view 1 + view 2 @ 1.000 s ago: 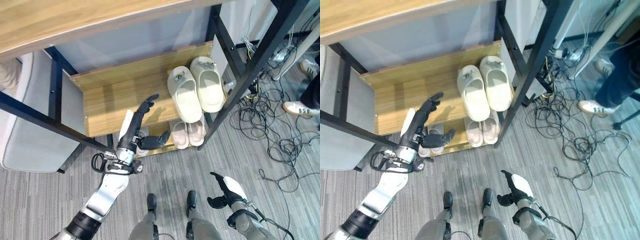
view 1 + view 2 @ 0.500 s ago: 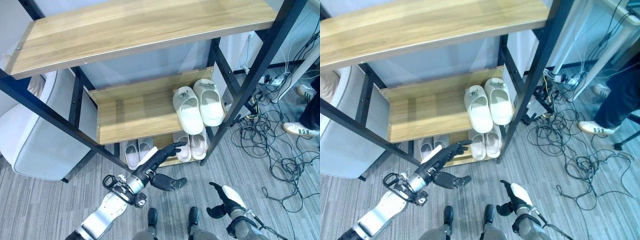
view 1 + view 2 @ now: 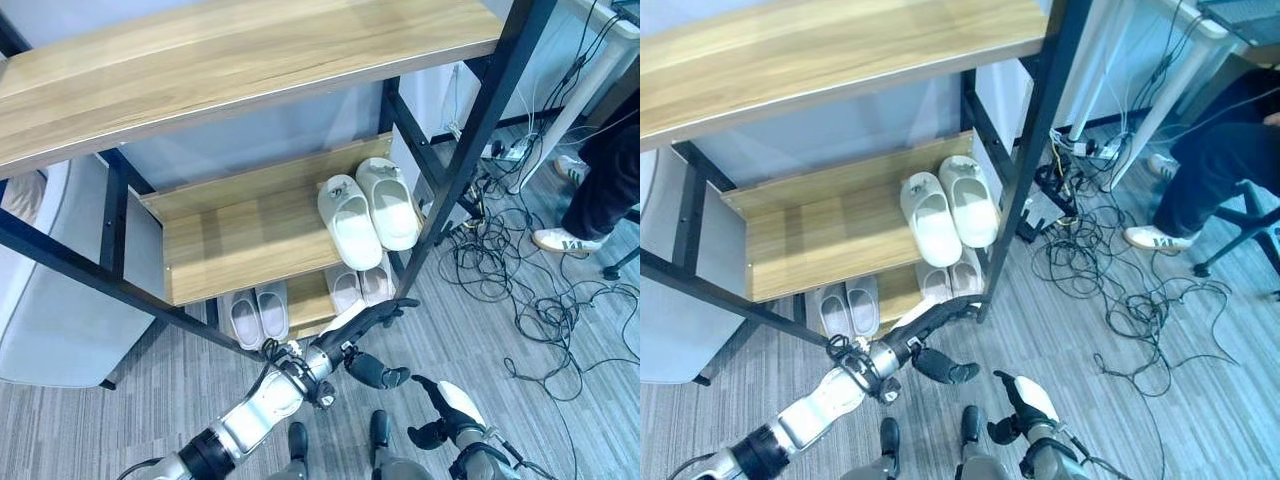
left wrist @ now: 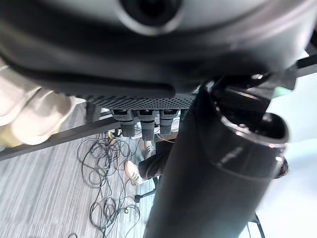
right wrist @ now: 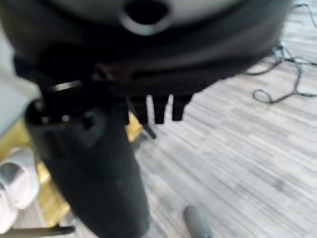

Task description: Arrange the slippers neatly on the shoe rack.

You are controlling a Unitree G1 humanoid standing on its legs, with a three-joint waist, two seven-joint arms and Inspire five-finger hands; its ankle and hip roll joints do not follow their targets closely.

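Observation:
A cream pair of slippers lies side by side at the right end of the rack's middle shelf. On the bottom shelf a grey pair sits at the left and a pale pink pair at the right. My left hand hovers low in front of the rack's right end, just before the pink pair. It is open, fingers straight, thumb spread, holding nothing. My right hand hangs open well above the floor, apart from the rack, its fingers relaxed.
The rack has black metal posts and a wooden top shelf. Tangled cables cover the floor at the right. A person's leg and white shoe stand beyond them. A grey upholstered seat is at the left.
The camera has shifted. My left hand has pulled back from over the middle shelf and dropped low, moving right in front of the bottom shelf. The slippers have stayed put.

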